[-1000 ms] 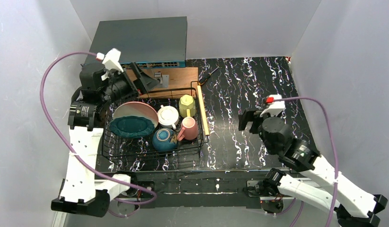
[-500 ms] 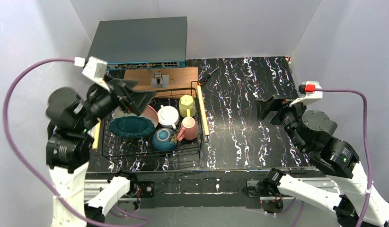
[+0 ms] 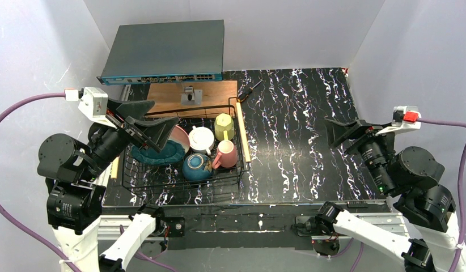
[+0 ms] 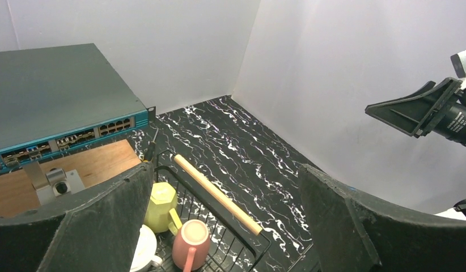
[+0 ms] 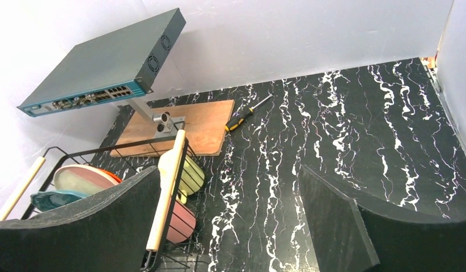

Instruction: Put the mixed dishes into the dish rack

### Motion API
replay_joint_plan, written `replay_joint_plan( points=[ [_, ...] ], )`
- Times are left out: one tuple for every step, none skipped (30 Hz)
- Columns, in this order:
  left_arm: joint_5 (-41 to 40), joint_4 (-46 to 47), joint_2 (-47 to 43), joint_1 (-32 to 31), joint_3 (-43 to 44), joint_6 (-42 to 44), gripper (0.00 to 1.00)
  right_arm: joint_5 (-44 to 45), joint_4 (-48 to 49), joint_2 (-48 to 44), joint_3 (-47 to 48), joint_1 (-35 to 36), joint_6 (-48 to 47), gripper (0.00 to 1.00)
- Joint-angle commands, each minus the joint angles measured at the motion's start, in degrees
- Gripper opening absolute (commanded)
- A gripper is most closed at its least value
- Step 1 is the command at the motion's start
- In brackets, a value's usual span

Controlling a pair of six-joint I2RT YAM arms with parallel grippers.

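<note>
- Dish rack sits near-left on the black marbled table.
- Along the rack's right side: yellow-green mug far, pink mug near.
- Just left of them: white cup far, blue-teal bowl near.
- Teal plate and cream plate are at rack's left, partly hidden.
- Left gripper hangs over rack's far-left part, fingers spread wide, holding nothing.
- Right gripper hangs over table's right side, well apart from rack, fingers spread, holding nothing.

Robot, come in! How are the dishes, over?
Left gripper open, empty, over dish rack. Right gripper open, empty, off to the side. Pink mug, white cup, bowl, plates in rack. Nothing in the way.
</note>
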Motion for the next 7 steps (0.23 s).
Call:
replay_joint_plan(
  points=[
    [-0.75, 0.12, -0.29, -0.18, -0.09, -0.75, 0.98, 1.49, 2.0, -1.45, 0.82, -0.24, 1.49, 0.98],
    [-0.63, 0.08, -0.35, -0.19, -0.07, -0.94, 0.98, 3.2, 1.75, -1.66, 0.55, -0.25, 2.41, 0.98],
    [-0.54, 0.07, -0.36, -0.2, -0.11, -1.16, 0.98, 5.17, 1.74, -1.95, -0.05, -0.25, 3.18, 0.98],
    [-0.51, 0.07, -0.41, -0.19, -0.23, -1.37, 0.98, 6.82, 1.83, -2.21, -0.84, -0.26, 3.66, 0.98],
    [-0.58, 0.09, -0.38, -0.18, -0.39, -1.68, 0.98, 7.66, 1.71, -2.31, -1.48, -0.26, 3.82, 0.98],
    [-0.64, 0.09, -0.33, -0.17, -0.58, -2.02, 0.98, 7.75, 0.97, -2.21, -1.45, -0.24, 4.02, 0.98],
    [-0.65, 0.05, -0.34, -0.17, -0.76, -2.3, 0.98, 7.58, -0.36, -1.96, -0.99, -0.24, 4.85, 0.98]
  ],
)
